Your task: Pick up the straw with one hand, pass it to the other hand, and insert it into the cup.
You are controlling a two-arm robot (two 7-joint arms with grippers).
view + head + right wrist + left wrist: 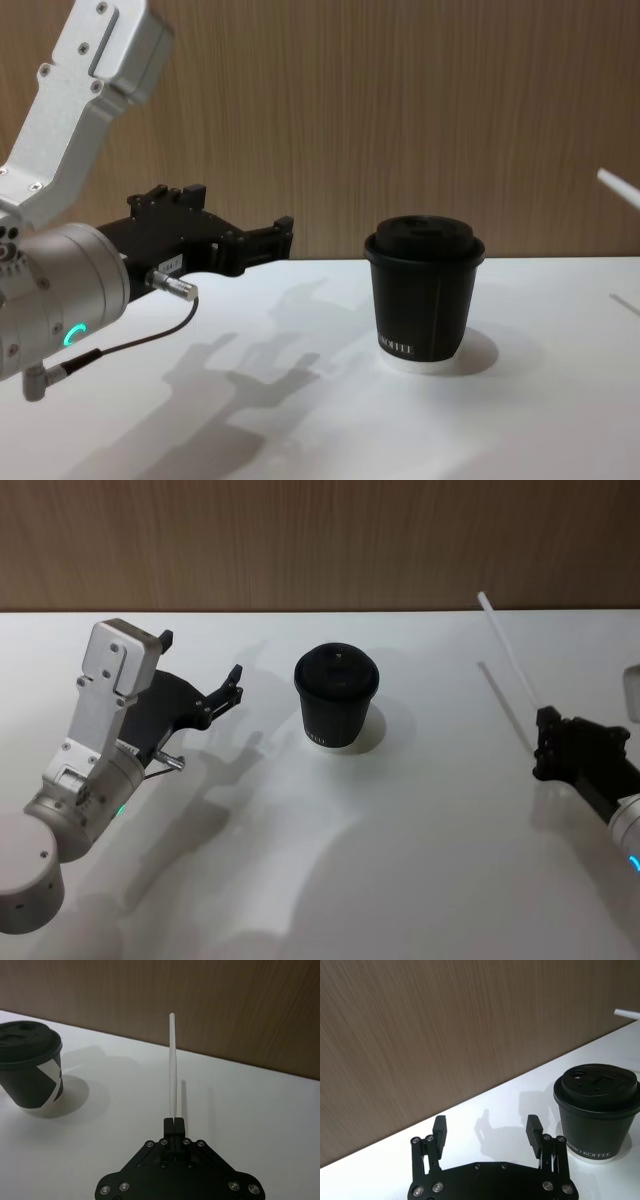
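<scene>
The black ribbed cup [337, 695] with its domed lid stands upright mid-table, also seen in the chest view [425, 300]. My right gripper [545, 738] is at the table's right side, shut on the lower end of the white straw [510, 655]. In the right wrist view the straw [173, 1065] rises straight out of the closed fingertips [173, 1123], with the cup [30, 1065] off to one side. My left gripper [200, 658] hovers left of the cup, open and holding nothing; its two fingers [440, 1130] stand wide apart beside the cup [596, 1110].
The white table [400, 860] ends at a brown wood-grain wall [320, 540] close behind the cup. The straw's tip [620, 188] pokes in at the right edge of the chest view. A black cable [130, 345] hangs from the left wrist.
</scene>
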